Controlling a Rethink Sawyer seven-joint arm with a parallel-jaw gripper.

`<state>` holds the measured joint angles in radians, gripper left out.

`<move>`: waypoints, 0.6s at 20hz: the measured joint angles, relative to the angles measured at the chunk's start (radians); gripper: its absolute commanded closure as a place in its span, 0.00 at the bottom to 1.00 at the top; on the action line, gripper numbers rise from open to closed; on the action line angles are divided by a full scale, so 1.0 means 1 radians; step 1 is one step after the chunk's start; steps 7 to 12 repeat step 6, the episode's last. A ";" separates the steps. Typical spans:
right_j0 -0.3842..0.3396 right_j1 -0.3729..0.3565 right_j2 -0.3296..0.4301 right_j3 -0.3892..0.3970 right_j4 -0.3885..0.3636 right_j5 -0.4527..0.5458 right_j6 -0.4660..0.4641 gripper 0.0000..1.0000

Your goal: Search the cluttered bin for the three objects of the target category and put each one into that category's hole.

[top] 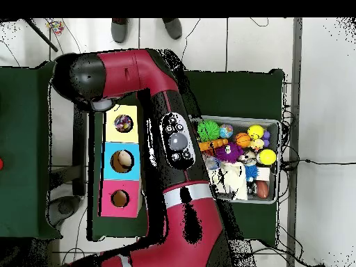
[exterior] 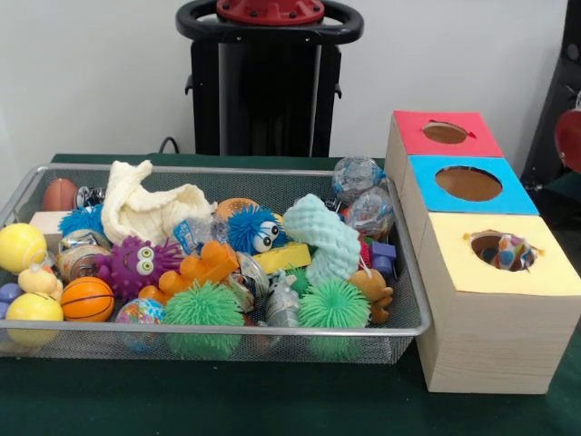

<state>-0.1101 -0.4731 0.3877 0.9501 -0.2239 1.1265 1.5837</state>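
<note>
Wire-mesh bin (exterior: pixel 408 272) crammed with toys – green spiky rubber balls (exterior: pixel 203 305), small orange basketball (exterior: pixel 87 299), cream knitted cloth (exterior: pixel 145 211). Wooden box (exterior: pixel 486 341) just right of it, with red, blue and yellow hole tops. Red and black arm (top: pixel 163 111) spans overhead; claw state cannot be told. No legible writing.

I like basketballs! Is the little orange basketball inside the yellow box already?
No, the basketball lies in the wire bin at its left end, far from the yellow box.
</note>
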 measured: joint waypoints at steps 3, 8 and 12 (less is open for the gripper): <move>-0.004 0.011 0.010 -0.008 -0.002 0.000 0.000 1.00; -0.010 0.024 0.023 -0.018 -0.005 0.000 0.000 1.00; -0.010 0.024 0.023 -0.018 -0.005 0.000 0.000 1.00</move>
